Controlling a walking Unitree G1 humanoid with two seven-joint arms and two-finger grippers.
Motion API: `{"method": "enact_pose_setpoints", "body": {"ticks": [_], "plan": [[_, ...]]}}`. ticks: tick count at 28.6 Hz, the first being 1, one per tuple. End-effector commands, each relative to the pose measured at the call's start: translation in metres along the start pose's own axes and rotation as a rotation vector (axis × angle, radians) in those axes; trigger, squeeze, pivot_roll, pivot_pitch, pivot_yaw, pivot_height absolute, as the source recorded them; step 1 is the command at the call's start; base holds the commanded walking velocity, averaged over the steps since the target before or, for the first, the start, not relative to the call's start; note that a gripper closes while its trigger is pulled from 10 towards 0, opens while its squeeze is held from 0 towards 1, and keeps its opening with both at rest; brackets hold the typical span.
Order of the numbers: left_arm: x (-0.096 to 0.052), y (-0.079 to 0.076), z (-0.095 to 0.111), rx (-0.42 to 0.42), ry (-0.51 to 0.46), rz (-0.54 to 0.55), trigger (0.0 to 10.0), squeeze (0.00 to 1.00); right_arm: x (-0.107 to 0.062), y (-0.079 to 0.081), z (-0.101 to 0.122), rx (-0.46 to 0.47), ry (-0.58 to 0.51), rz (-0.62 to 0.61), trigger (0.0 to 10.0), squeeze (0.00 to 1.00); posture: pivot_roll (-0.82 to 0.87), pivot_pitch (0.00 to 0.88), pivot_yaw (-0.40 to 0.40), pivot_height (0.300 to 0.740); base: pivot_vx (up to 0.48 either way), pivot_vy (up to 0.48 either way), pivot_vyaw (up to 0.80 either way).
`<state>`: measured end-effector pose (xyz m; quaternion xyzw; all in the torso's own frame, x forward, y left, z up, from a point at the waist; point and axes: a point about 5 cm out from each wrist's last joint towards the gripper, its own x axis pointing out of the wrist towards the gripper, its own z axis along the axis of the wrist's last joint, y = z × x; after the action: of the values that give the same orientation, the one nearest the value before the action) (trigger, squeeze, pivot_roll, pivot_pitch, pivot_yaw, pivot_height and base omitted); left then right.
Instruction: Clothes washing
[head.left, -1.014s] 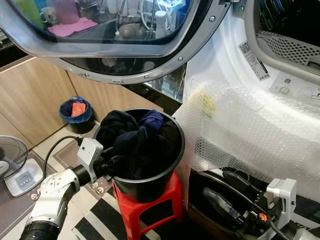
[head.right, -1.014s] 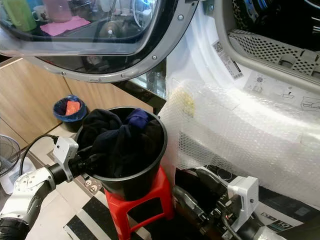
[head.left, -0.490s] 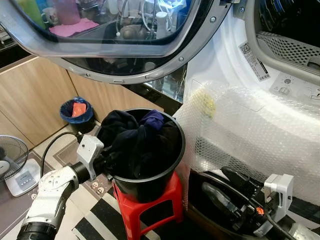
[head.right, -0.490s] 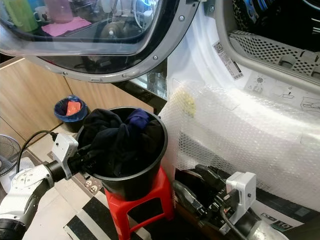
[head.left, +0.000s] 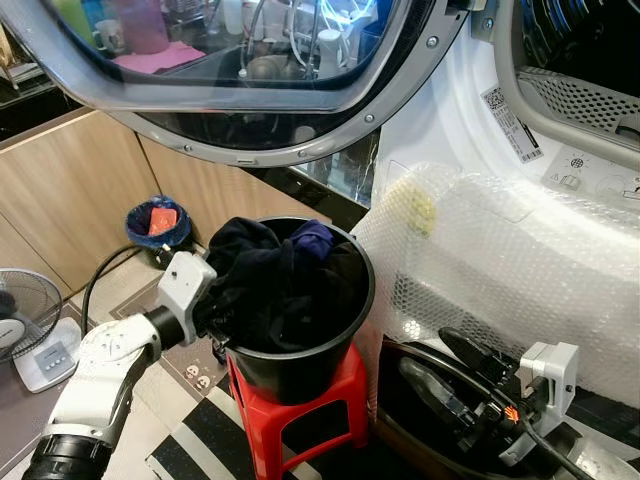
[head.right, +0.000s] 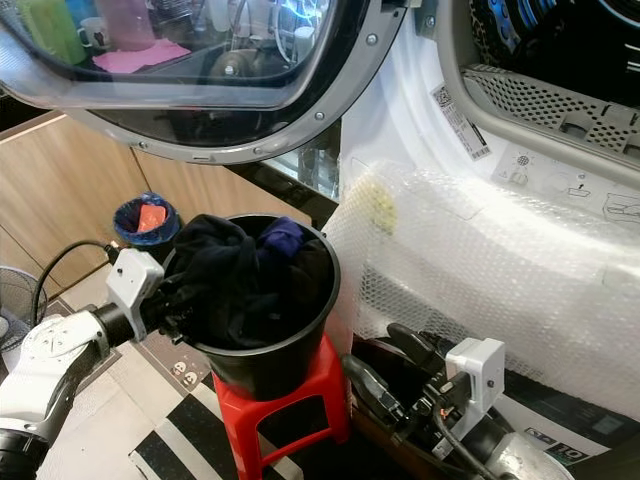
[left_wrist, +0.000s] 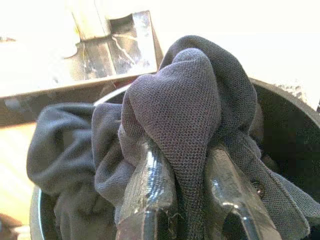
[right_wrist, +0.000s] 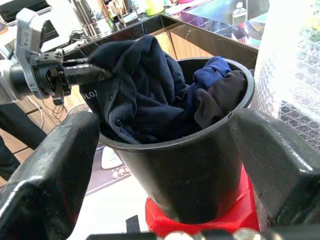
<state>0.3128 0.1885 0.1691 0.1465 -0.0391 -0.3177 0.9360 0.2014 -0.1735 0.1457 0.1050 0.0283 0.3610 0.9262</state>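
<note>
You see a black bucket (head.right: 268, 345) on a red plastic stool (head.right: 285, 415), packed with dark clothes (head.right: 235, 290); a blue garment (head.right: 283, 236) shows at the top. The left gripper (head.right: 180, 312) reaches over the bucket's near rim into the dark fabric. The right gripper (head.right: 385, 375) hangs low beside the stool, jaws apart. Bubble wrap (head.right: 480, 270) covers the washing machine (head.right: 420, 110) front beneath the open round door (head.right: 200, 80). A small blue bin (head.right: 146, 222) stands by the wooden cabinet (head.right: 70, 200).
</note>
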Motion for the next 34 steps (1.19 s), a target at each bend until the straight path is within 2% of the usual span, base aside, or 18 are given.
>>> {"method": "enact_pose_setpoints", "body": {"ticks": [1,8,16,24,34], "plan": [[0.006,-0.001,0.02,0.047,-0.058,0.0,10.0,0.0,0.0,0.001,0.0,-0.002,-0.004,0.003,10.0,0.0,-0.04,0.121,0.027,0.74,0.0,0.0,0.0],[0.012,-0.008,0.032,0.086,-0.091,-0.001,10.0,0.0,0.002,0.0,-0.001,-0.003,-0.011,-0.001,10.0,0.0,-0.04,0.114,0.032,0.74,0.0,0.0,0.0],[0.017,-0.001,0.058,0.121,-0.141,0.016,10.0,0.0,0.004,-0.001,-0.003,-0.004,-0.022,-0.003,10.0,0.0,-0.04,0.1,0.039,0.74,0.0,0.0,0.0],[0.02,-0.006,0.074,0.14,-0.189,-0.005,10.0,0.0,0.006,-0.001,-0.005,-0.001,-0.026,-0.003,10.0,0.0,-0.04,0.091,0.041,0.74,0.0,0.0,0.0],[0.026,-0.01,0.091,0.124,-0.234,-0.045,10.0,0.0,0.007,-0.001,-0.006,-0.004,-0.03,-0.005,10.0,0.0,-0.04,0.074,0.052,0.74,0.0,0.0,0.0]]}}
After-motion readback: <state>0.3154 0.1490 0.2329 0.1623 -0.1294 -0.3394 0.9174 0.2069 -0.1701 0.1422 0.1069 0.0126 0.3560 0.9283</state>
